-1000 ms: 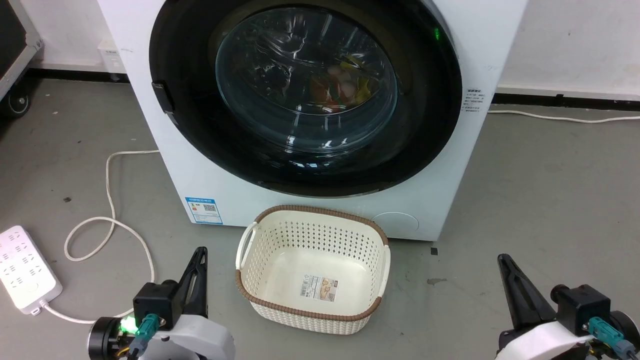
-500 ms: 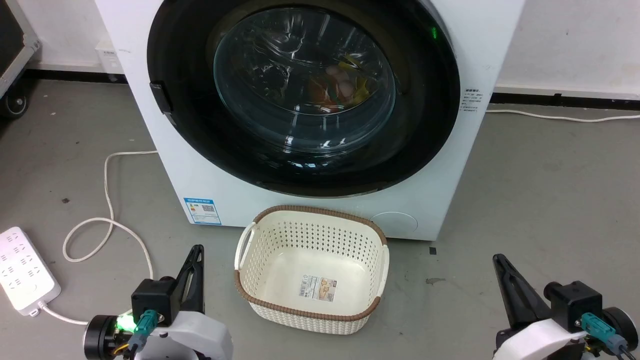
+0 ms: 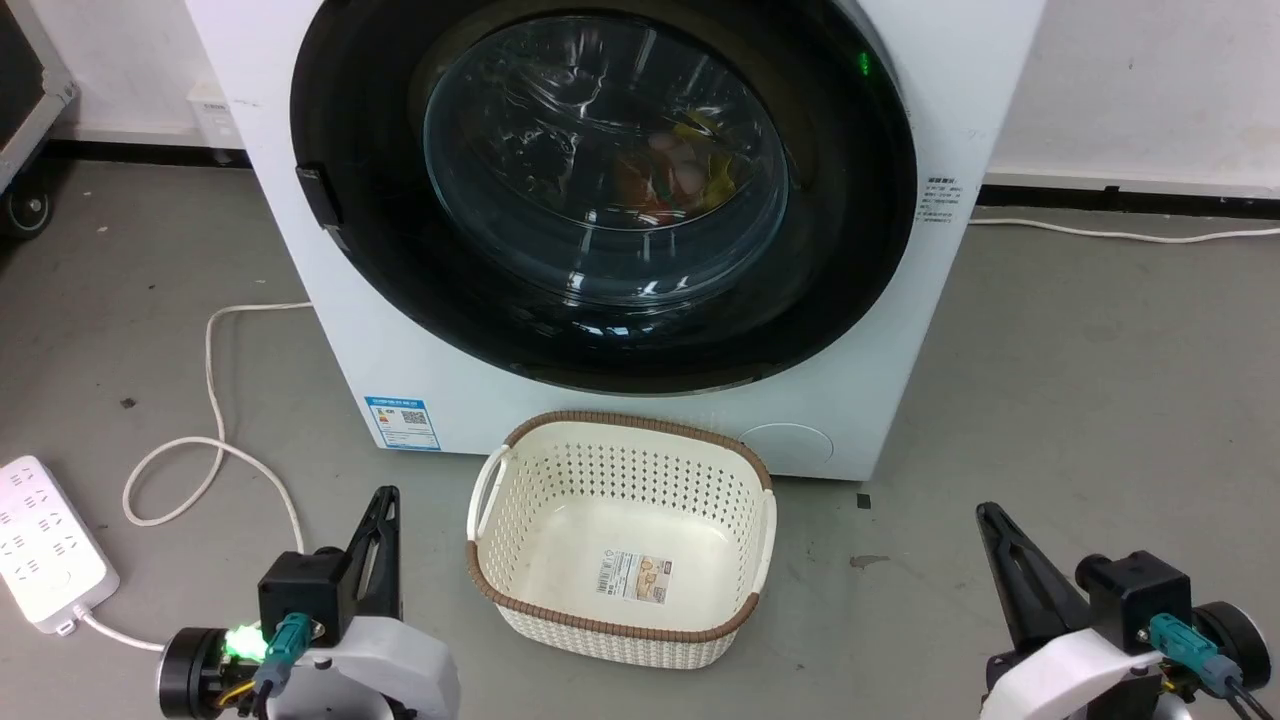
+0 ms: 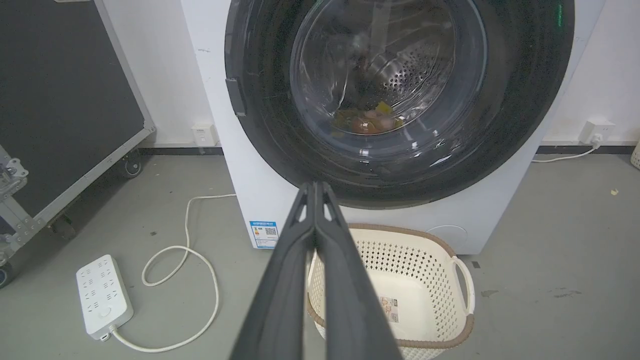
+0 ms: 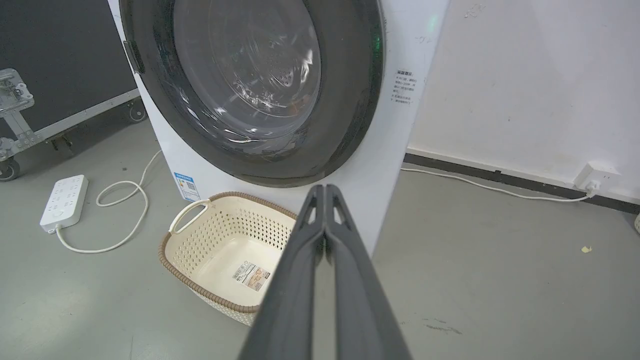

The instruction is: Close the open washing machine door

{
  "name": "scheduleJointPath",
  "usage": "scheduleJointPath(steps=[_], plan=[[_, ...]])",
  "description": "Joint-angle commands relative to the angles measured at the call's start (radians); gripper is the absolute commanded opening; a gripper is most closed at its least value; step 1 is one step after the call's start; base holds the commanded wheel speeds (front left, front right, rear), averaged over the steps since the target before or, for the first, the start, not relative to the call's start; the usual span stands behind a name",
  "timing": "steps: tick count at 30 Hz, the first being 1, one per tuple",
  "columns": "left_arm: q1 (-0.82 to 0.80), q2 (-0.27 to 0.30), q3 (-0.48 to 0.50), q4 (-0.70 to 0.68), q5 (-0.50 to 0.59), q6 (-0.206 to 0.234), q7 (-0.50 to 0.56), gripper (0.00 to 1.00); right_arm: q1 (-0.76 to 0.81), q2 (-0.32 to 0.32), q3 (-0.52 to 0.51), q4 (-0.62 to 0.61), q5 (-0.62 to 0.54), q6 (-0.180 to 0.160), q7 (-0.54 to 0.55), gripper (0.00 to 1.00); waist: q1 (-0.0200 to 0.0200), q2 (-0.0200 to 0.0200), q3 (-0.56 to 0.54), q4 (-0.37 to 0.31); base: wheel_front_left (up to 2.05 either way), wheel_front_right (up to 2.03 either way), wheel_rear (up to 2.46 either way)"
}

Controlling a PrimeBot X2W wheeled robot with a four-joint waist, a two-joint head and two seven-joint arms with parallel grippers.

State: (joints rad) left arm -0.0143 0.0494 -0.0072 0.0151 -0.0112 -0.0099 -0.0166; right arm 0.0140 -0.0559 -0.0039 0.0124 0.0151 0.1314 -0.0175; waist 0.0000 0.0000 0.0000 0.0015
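Light is reading bright, even and diffuse, apparently coming from overhead. The floor (image 3: pixel 1080 380) is taking only soft, faint shadows: one is sitting along the front foot of the washing machine (image 3: pixel 400 350), another is hugging the basket (image 3: pixel 620 648). The washing machine door (image 3: pixel 855 250) is throwing glare, with white streaks curling across its glass in all three views. A green light (image 3: pixel 862 62) is glowing at the door's upper right rim. Wrist views are bowing straight lines near their edges. The left gripper (image 4: pixel 315 185) and right gripper (image 5: pixel 325 187) are going slightly soft toward the bottom edges.
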Motion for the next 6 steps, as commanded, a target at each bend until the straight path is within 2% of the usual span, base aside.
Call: scheduleJointPath(steps=[1,6], plan=[[0.014,0.001,0.005,-0.009,0.007,0.007,0.008,0.0,-0.012,0.005,0.002,-0.009,-0.008,-0.001,0.008,0.0,0.0,0.0,0.0,0.0,0.0,0.0,0.0],[0.014,0.001,0.007,-0.015,0.011,0.01,0.017,0.0,-0.014,0.006,0.004,-0.012,-0.015,-0.001,0.018,0.0,0.0,0.0,0.0,-0.002,0.0,0.0,0.0]])
